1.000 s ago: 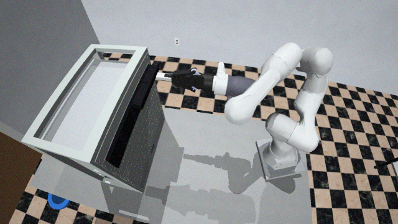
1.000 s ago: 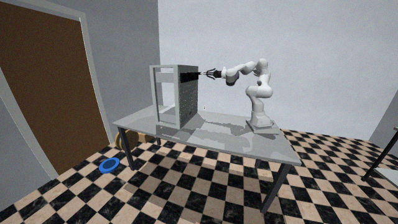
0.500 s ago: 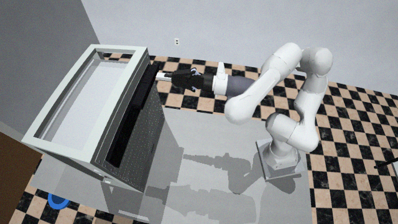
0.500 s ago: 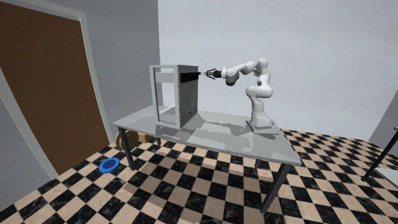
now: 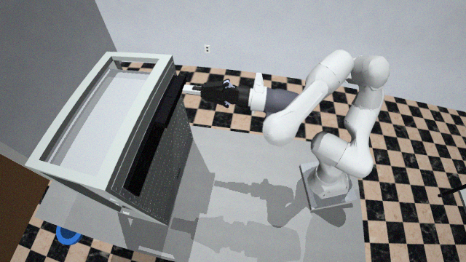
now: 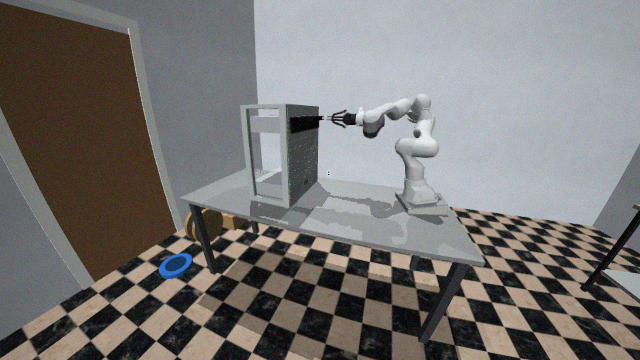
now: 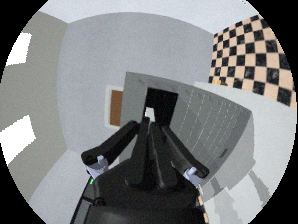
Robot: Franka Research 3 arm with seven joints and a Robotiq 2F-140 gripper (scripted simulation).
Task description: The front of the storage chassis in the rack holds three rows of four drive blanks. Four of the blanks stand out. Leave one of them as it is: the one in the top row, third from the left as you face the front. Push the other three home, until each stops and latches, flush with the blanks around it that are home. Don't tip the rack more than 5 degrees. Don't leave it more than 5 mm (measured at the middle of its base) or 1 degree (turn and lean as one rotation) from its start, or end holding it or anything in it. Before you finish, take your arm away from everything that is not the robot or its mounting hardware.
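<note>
Grey table (image 6: pixel 350 220); gripper (image 5: pixel 189 89) (closed, empty) against chassis (image 5: pixel 174 95)

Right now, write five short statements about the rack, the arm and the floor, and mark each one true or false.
1. The black pincer is shut, with nothing between its fingers. True.
2. The white robot arm reaches toward the upper front of the grey open-framed rack. True.
3. The rack stands on the checkered floor. False: it stands on the grey table.
4. A blue round dish lies on the floor near the brown door. True.
5. The arm's base is bolted to the wall. False: it sits on the table.
</note>
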